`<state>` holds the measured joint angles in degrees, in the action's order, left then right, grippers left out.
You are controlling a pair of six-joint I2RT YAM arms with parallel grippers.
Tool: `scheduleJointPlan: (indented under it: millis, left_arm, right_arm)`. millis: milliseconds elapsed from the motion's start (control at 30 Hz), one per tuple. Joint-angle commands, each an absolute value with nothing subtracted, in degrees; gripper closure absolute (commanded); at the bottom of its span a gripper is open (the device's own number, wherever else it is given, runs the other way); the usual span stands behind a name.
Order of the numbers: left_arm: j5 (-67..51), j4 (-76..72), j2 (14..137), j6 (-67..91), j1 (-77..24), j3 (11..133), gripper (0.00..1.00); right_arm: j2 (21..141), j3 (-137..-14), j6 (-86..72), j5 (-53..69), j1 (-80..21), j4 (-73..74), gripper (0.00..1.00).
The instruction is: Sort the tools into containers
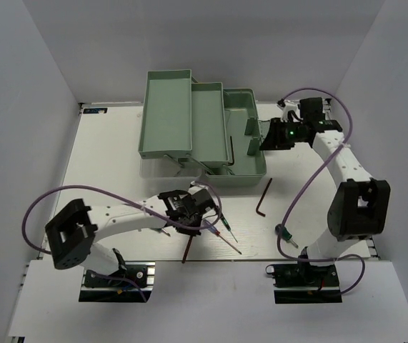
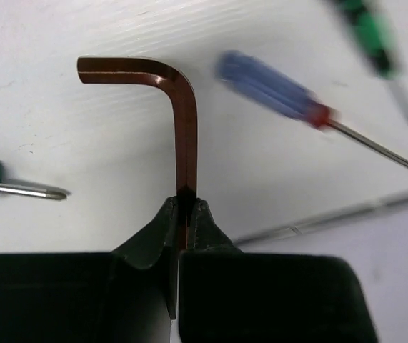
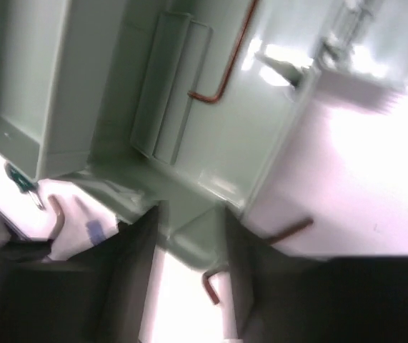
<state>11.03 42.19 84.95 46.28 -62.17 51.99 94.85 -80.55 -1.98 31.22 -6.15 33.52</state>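
low in the left wrist view we see the left gripper (image 2: pixel 184 204) clenched on the long leg of a reddish hex key (image 2: pixel 186 136), its bend toward the upper left of the frame. a blue-handled screwdriver (image 2: pixel 275 89) lies at the upper right on the white table (image 2: pixel 82 128). in the overhead view's upper right, the right gripper (image 1: pixel 266 136) hangs at the toolbox base (image 1: pixel 245 107), jaws parted, gripping nothing. a second hex key (image 1: pixel 231 148) lies inside that base.
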Motion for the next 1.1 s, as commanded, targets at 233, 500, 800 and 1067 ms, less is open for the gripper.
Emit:
scheduleJointPlan:
  millis: [233,500,800,1067]
  left_arm:
    - [8.3,43.9,81.4,27.5,-64.2,76.6,1.0]
    - [15.1,33.7,98.1,22.3,-58.6,94.3,1.0]
    - [19.0,35.3,120.2,20.1,-51.4,122.9,1.0]
    - [16.1,38.0,128.5,18.7,-46.1,134.2,0.85]
  right_arm:
    - [80.3,-61.8,9.4,26.5,-3.3,36.8,1.0]
    - [79.6,-53.1,7.7,26.5,-4.9,34.5,0.6]
    - [83.6,-48.9,-4.0,21.4,-7.6,26.7,0.52]
    - [88.3,-47.8,-16.3,14.8,-8.9,22.9,0.51]
